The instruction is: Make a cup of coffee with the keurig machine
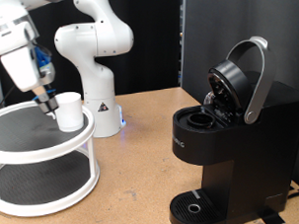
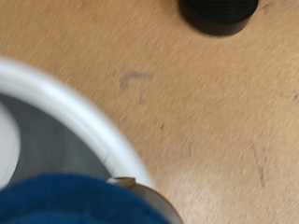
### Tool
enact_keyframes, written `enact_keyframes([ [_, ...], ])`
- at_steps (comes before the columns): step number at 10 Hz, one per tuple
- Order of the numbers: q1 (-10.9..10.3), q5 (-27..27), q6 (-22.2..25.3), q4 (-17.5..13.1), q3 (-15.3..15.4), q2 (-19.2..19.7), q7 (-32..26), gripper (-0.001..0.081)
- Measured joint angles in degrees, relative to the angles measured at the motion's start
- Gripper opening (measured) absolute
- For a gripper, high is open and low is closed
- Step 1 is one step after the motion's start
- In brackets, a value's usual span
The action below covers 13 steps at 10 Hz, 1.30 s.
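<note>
The white cup [image 1: 68, 110] stands upright on the top shelf of a round white two-tier stand [image 1: 33, 156] at the exterior view's left. My gripper [image 1: 44, 102] reaches down above the stand, nearer the exterior camera than the cup and clear of it. The black keurig machine [image 1: 225, 149] stands at the right, its silver-handled lid [image 1: 249, 79] raised and its pod chamber [image 1: 201, 118] open. In the wrist view a white curved rim [image 2: 84, 121] crosses the wooden table, and a blurred blue shape [image 2: 75, 198] fills the near edge.
The white robot base [image 1: 94, 74] stands behind the stand. A dark panel [image 1: 236, 30] rises behind the machine. Bare wooden table [image 1: 142, 171] lies between stand and machine. A dark round object [image 2: 220, 14] sits at the wrist view's edge.
</note>
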State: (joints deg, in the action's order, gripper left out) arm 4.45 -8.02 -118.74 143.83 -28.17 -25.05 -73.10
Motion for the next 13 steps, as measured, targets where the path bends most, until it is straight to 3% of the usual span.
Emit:
enact_keyframes([
  [2, 0.36, 0.23, 0.01, -0.06, 3.89, -0.15, 7.36, 0.0448],
  [4, 0.1, -2.02, 0.04, 0.17, 3.56, -0.13, 6.53, 0.0448],
  [6, -2.56, -11.41, -2.78, 1.12, 4.44, -0.08, 8.94, 0.0448],
  [7, -3.94, -13.44, -4.22, 1.48, 5.36, 0.05, 9.44, 0.0448],
  [9, -5.92, -15.54, -7.23, 1.54, 8.14, 0.71, 12.0, 0.0448],
  [11, -6.2, -15.71, -10.39, 1.57, 11.6, 1.52, 18.51, 0.0448],
  [13, -6.55, -16.97, -9.22, 1.56, 11.05, 1.52, 15.81, 0.0448],
])
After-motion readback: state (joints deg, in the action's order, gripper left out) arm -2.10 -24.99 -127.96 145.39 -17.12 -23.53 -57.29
